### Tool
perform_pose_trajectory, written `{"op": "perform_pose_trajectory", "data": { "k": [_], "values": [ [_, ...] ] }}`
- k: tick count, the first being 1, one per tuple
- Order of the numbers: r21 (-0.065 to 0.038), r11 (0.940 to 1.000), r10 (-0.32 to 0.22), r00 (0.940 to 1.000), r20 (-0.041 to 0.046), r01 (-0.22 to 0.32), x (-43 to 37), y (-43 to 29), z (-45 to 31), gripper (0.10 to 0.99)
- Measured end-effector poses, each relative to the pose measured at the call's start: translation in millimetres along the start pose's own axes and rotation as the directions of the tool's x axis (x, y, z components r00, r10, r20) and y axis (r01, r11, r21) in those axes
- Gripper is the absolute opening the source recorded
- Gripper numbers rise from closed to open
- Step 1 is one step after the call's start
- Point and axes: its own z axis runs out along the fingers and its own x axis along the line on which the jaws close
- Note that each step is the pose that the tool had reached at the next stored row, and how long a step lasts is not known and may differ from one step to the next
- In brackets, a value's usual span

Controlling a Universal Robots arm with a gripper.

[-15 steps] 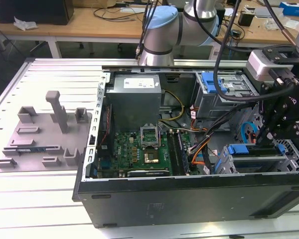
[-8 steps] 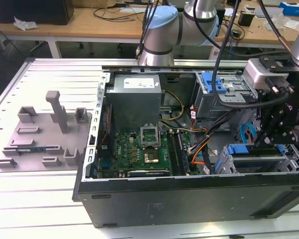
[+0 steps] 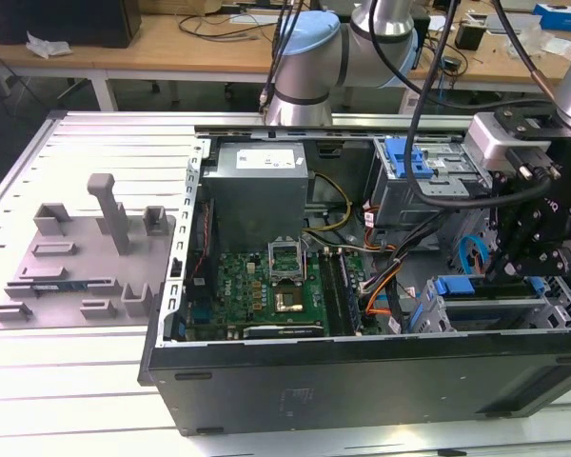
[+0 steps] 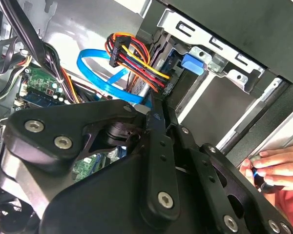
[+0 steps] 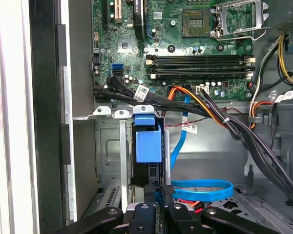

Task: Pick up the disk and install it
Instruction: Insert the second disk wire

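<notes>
The gripper, fingers nearly closed, sits at the outer end of the disk, which stands on edge part-way inside the drive bay of the open computer case. This looks like the install step, and seating the disk would call for a straight push along the bay, clear of the cables. The second wrist view adds a person's hand outside the case, while the exterior view places the bay at the near corner on its right.

Matt black metal gripper; glossy blue plastic disk carrier (smooth); dull grey tray.
</notes>
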Motion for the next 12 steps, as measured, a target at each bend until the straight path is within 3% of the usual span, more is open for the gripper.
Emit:
{"op": "perform_pose_trajectory", "data": {
  "k": [2,4,12],
  "values": [
    [0.000,1.0000,0.000,1.0000,0.0007,0.000,0.0,0.0,0.0,0.173],
    [0.000,1.0000,0.000,1.0000,0.0001,0.000,0.1,-0.1,-3.3,0.298],
    [0.002,1.0000,0.000,1.0000,-0.0021,0.000,0.1,1.2,-24.3,0.298]
  ]
}}
